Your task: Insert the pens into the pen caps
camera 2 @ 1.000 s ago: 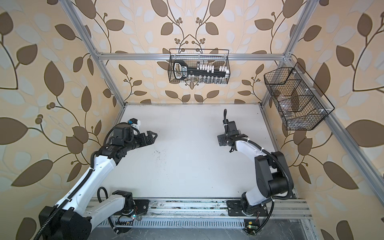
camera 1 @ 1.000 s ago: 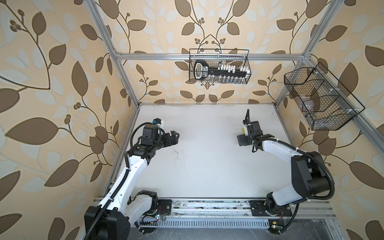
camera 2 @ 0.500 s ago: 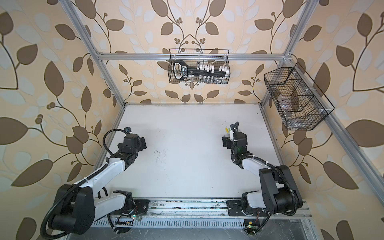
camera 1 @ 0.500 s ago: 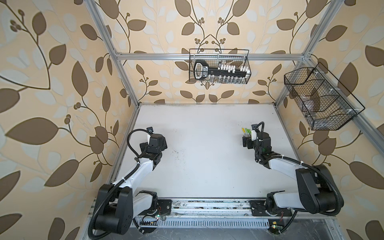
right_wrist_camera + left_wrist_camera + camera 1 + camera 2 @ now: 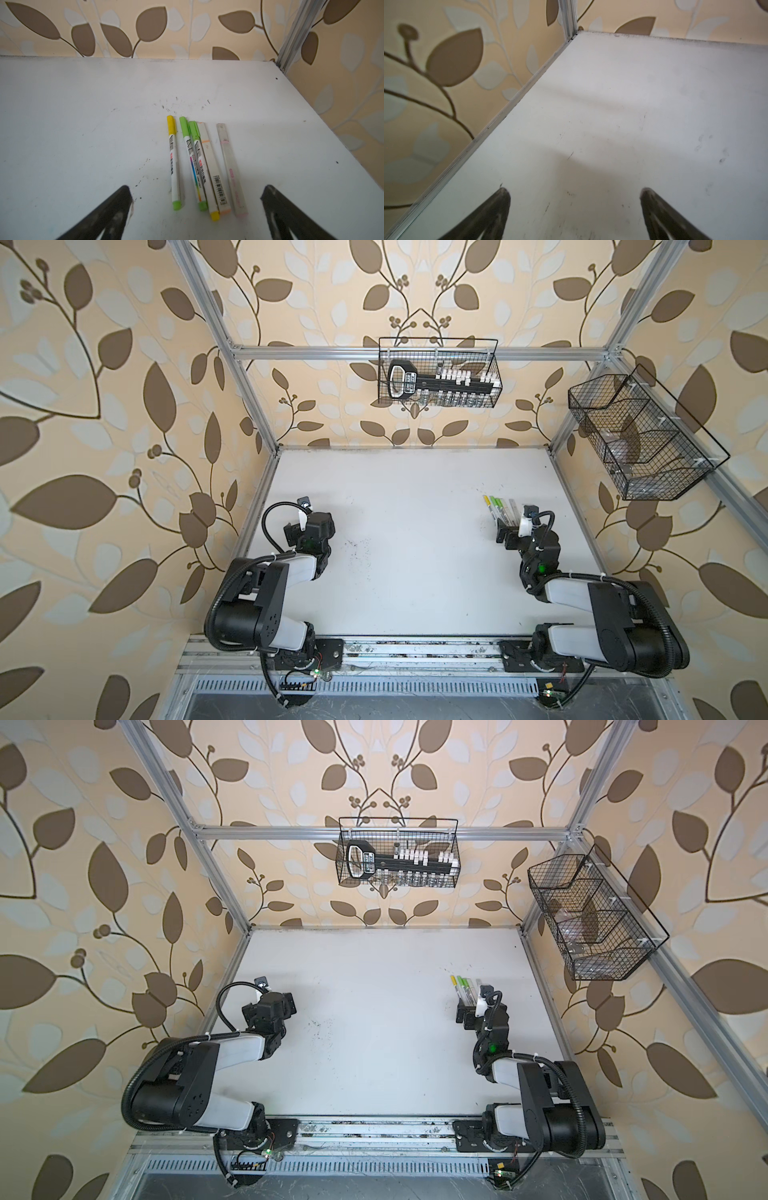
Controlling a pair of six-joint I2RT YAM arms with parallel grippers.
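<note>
Right claw (image 5: 197, 188) wide open, low near the pens (image 5: 174, 162) — left claw (image 5: 575, 190) open too

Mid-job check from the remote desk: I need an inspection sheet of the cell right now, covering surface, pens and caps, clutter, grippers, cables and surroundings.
surface: white table, dark scuffs and specks.
job's things: five pens side by side on the table's right part, all look capped; caps yellow, green or pale; no loose one seen.
clutter: nothing seen.
grippers: left gripper open, empty, over bare table; right gripper open, empty, pointing at the pens.
cables: left hose and right hose, black, run along the arms, clear of the pens.
surroundings: wire basket on back wall holding a black-and-white item; second wire basket on right wall; leaf wallpaper.
</note>
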